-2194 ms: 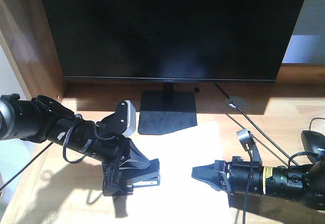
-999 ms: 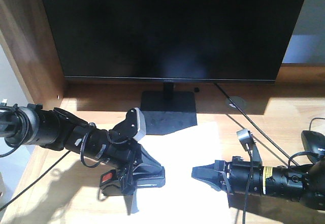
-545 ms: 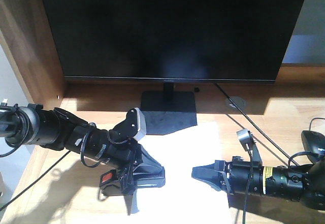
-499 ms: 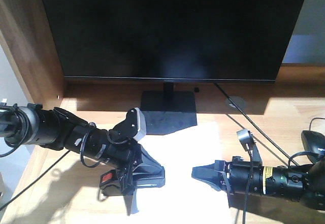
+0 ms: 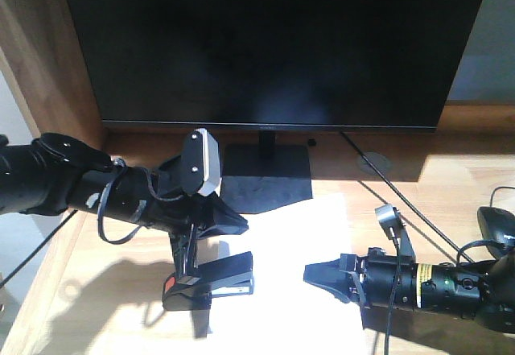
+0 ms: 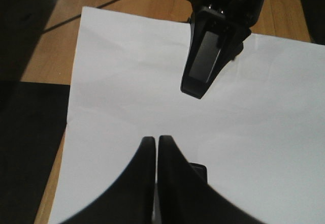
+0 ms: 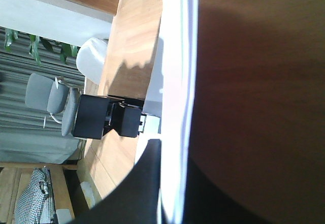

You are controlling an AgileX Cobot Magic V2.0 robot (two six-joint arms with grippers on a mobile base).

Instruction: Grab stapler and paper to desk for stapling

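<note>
The stapler (image 5: 211,284) is lying on the desk (image 5: 80,323) at lower left of the front view, at the left edge of the paper (image 5: 282,242). Above it the left gripper (image 6: 155,141), clenched and empty, is rising away, so placing seems done.

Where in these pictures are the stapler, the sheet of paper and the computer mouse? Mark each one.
stapler (image 5: 211,284): front-facing view, on its black top arm.
paper (image 6: 127,66): left wrist view, on the bare white sheet.
computer mouse (image 5: 499,224): front-facing view, on its black shell at the right edge.
</note>
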